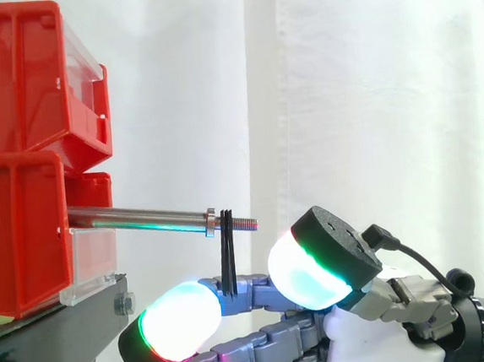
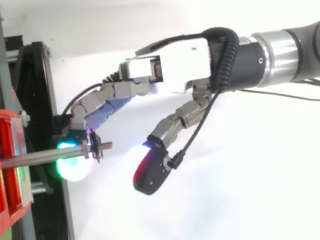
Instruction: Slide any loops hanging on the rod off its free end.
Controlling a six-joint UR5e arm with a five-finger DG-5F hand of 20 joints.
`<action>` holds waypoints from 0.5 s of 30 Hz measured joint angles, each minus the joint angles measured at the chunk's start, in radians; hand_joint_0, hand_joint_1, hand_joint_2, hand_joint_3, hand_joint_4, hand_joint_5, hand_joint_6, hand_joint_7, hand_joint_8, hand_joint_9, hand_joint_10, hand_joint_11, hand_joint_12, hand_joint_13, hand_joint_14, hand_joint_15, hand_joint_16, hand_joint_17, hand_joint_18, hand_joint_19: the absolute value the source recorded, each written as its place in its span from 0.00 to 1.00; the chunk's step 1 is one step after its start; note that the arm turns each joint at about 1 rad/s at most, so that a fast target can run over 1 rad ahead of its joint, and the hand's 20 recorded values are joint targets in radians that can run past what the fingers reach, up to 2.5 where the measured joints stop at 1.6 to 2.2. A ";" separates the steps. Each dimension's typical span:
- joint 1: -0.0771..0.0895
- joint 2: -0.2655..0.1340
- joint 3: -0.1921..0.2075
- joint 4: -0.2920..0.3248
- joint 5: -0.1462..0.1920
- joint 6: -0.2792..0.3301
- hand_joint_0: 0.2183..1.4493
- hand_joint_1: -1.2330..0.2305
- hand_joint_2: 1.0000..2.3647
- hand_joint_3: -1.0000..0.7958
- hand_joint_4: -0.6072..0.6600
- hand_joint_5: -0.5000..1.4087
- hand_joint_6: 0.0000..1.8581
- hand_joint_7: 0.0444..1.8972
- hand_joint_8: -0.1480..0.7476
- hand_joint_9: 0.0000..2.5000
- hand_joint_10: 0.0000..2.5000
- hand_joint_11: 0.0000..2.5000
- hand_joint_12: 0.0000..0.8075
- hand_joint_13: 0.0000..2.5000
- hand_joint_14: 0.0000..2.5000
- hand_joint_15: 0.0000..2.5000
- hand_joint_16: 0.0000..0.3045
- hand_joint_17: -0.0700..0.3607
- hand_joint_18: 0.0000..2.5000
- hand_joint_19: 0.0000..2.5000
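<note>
A steel rod (image 1: 143, 217) sticks out to the right from the red bins (image 1: 20, 217). A thin black loop (image 1: 229, 258) hangs on the rod's threaded tip, just past a nut and a short way from the free end (image 1: 247, 224). My hand (image 1: 261, 296) reaches in from the right below the rod, with relaxed fingers stretched out under it. The loop's lower end hangs down against one finger. A white-glowing fingertip (image 1: 180, 320) lies left of the loop, and the thumb pad (image 1: 307, 270) stands apart to its right. In the top view the fingers (image 2: 100, 105) meet the rod at the loop (image 2: 97, 152).
Stacked red bins sit on a black stand (image 1: 64, 328) at the left, the upper one (image 1: 21, 77) overhanging the rod. A white curtain (image 1: 370, 93) hangs behind. There is free room to the right of the rod's tip.
</note>
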 measured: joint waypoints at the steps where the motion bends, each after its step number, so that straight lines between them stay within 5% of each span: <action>1: 0.000 0.000 0.000 -0.002 0.000 -0.002 0.29 0.43 0.00 0.28 0.69 0.18 0.27 0.47 0.45 0.23 0.00 0.00 0.35 0.22 0.00 0.00 0.11 0.34 0.19 0.06; 15: -0.005 -0.001 0.001 -0.022 0.003 0.014 0.29 0.43 0.00 0.28 0.69 0.18 0.27 0.47 0.45 0.23 0.00 0.00 0.35 0.23 0.00 0.00 0.11 0.34 0.19 0.06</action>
